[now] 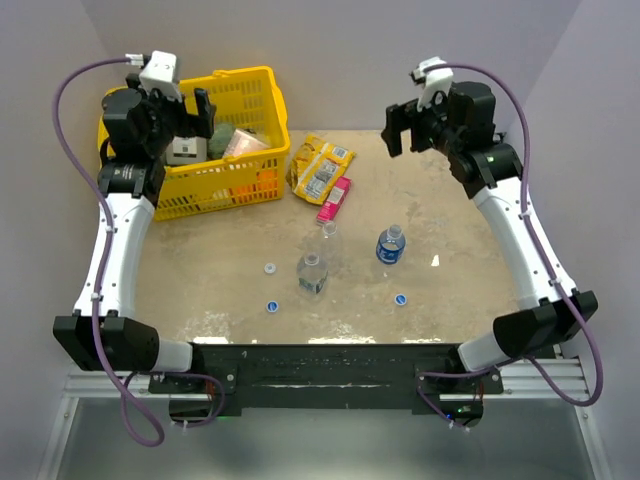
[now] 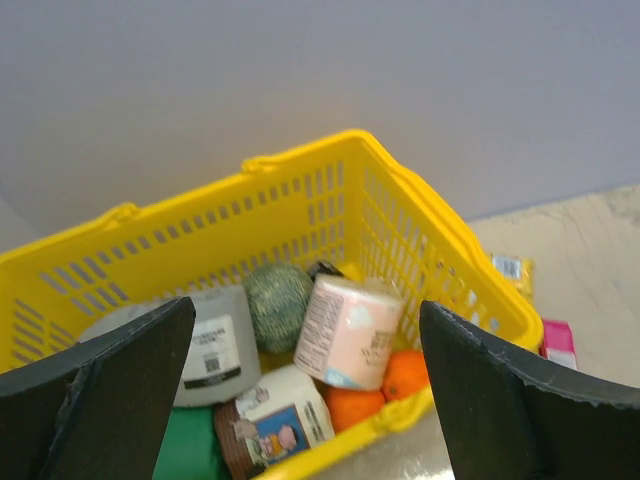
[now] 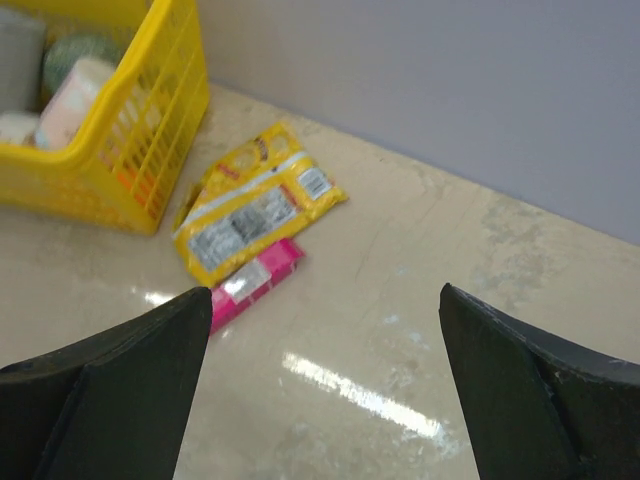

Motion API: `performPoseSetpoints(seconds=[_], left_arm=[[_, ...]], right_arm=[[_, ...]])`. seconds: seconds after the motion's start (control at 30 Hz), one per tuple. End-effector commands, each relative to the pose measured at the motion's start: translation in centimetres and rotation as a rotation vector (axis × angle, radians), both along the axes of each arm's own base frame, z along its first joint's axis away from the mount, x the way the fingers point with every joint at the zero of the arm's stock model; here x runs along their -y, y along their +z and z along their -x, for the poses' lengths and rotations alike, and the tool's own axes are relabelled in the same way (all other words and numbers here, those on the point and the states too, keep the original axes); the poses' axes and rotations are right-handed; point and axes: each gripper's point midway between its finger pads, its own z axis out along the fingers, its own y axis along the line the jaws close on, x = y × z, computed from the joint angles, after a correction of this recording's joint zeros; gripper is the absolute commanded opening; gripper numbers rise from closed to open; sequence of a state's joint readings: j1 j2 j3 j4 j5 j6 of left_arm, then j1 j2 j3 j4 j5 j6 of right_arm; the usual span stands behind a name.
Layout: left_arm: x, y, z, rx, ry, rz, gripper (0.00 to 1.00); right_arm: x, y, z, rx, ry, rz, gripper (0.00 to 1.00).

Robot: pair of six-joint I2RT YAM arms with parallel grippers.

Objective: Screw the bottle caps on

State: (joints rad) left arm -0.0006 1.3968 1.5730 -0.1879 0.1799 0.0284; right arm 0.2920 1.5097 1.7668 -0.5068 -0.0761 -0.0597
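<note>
While both jaws stand spread wide, holding nothing, left gripper [image 2: 305, 310] faces into the yellow basket [image 2: 300, 165] and right gripper [image 3: 325, 292] faces the snack packets [image 3: 255, 210]. Well below and behind both lie bottles [image 1: 391, 246] and caps [image 1: 400, 298], unseen by wrist cameras. Best: steady one bottle upright, seat cap square. Clear bottles' poses hard to read.

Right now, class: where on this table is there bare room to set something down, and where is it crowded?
Bare: left, between the basket and the whitish cap; right, between the blue-label bottle and the right arm. Crowded: the middle, with bottles and caps, and the back by the packets.
</note>
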Motion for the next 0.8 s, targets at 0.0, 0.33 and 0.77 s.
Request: performPoseSetpoints(seconds=[0.0,0.33,0.77], left_arm=[[3.8,-2.4,3.3,-0.092,-0.207,-0.041,1.0],[8.7,-2.8,11.1,-0.037,-0.38,0.052,1.0],[9.9,-9.5,13.2,-0.202,-0.49,0.023,1.0]], right_arm=[[-2.1,-0.3,6.8,0.023,0.363,0.175,0.98],[2.5,-4.9,12.8,-0.196,0.283,0.323,0.94],[1.3,-12.2,13.7,-0.36,0.38,0.307,0.87]])
